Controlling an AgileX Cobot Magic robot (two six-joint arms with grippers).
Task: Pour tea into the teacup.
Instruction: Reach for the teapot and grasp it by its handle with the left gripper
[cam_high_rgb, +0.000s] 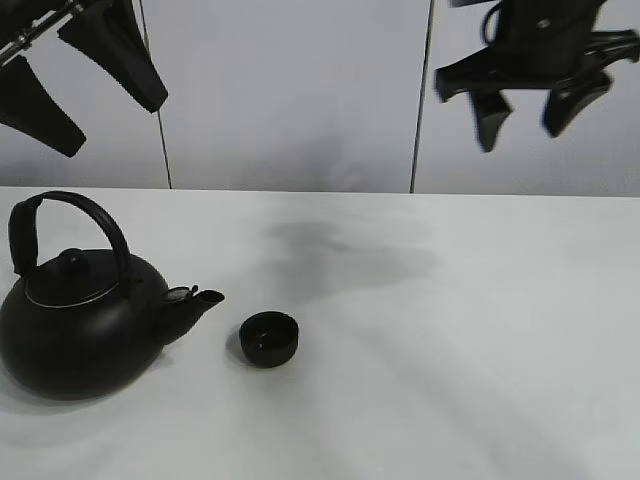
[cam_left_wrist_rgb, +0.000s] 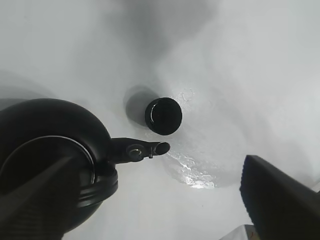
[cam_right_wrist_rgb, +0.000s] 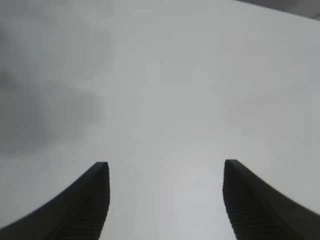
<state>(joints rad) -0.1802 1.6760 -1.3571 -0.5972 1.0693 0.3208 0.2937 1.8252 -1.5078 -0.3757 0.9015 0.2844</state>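
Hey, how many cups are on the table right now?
1. The cup sits on the table, just right of the kettle spout in the high view, not touching it. Something small behind the kettle could be hidden.

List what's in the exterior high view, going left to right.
teapot → teacup → right gripper, raised above the table. The left gripper hangs over the teapot's span, so it has no clear place in the order.
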